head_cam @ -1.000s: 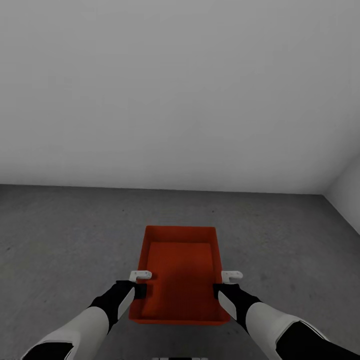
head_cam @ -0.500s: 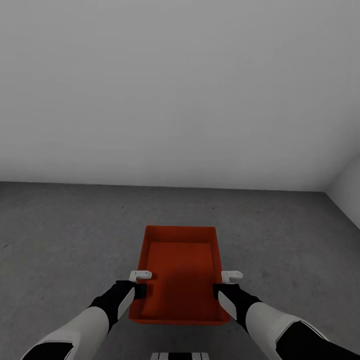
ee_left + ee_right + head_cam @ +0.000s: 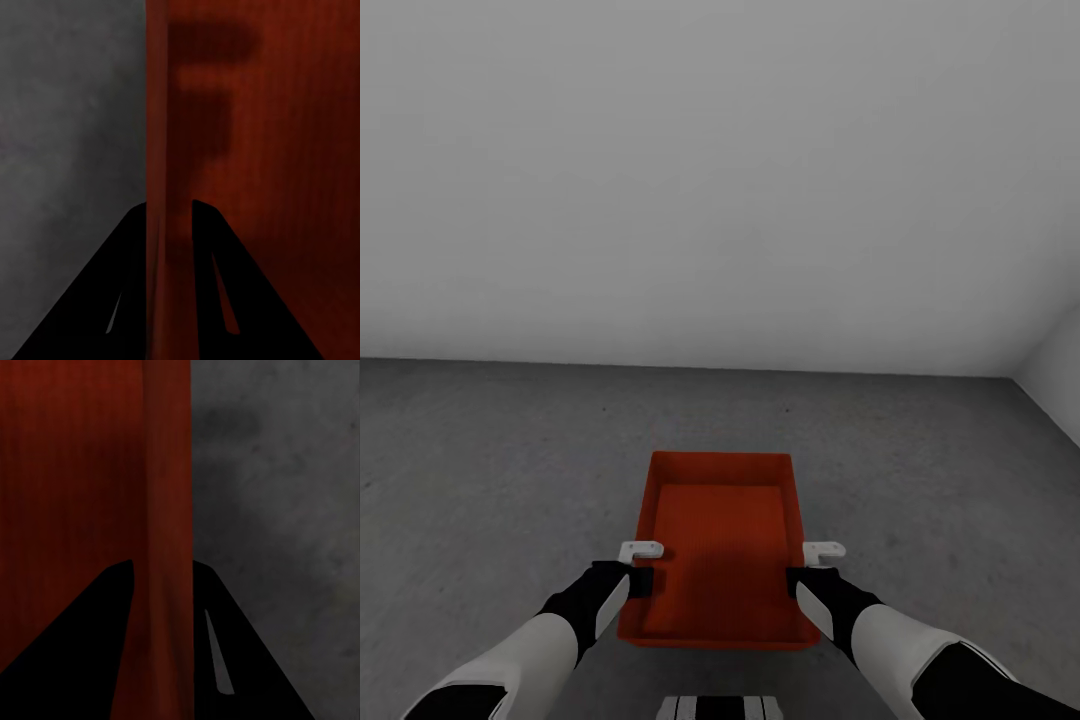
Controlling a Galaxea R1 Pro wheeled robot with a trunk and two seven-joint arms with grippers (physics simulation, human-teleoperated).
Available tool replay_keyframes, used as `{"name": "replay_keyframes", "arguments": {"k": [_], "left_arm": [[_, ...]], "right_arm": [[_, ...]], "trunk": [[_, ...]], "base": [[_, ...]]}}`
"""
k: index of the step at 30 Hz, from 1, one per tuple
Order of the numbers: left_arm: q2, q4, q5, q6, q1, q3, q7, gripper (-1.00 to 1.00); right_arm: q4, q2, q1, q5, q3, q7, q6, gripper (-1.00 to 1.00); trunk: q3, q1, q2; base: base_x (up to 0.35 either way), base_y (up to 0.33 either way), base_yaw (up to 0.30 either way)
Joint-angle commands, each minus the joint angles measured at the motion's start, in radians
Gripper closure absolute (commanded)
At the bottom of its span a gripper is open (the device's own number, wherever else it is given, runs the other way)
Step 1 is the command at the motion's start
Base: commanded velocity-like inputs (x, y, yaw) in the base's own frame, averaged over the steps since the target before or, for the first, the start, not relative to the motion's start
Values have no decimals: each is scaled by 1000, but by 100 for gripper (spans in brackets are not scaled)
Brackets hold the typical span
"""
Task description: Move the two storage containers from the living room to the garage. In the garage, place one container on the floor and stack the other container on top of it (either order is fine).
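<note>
Since the container [image 3: 722, 545] is thin-walled and open-topped, you should expect it to be light but liable to flex. You carry it low over the grey floor [image 3: 480, 470]; the left gripper [image 3: 643, 566] and right gripper [image 3: 808, 564] each pinch a long side wall, a sound hold.
</note>
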Motion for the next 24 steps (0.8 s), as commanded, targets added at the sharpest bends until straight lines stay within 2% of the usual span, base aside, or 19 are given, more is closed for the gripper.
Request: {"name": "replay_keyframes", "arguments": {"k": [1, 23, 24], "left_arm": [[-9, 2, 11, 6, 0, -6, 9, 100], [-9, -1, 6, 0, 0, -8, 9, 100], [-9, -1, 6, 0, 0, -8, 9, 100]], "right_arm": [[-4, 0, -1, 35, 7, -13, 4, 100], [-4, -3, -1, 40, 9, -7, 6, 100], [-4, -3, -1, 40, 9, -6, 6, -100]], "trunk": [[-1, 0, -1], [-1, 0, -1], [-1, 0, -1]], "base": [[0, 0, 0], [0, 0, 0], [0, 0, 0]]}}
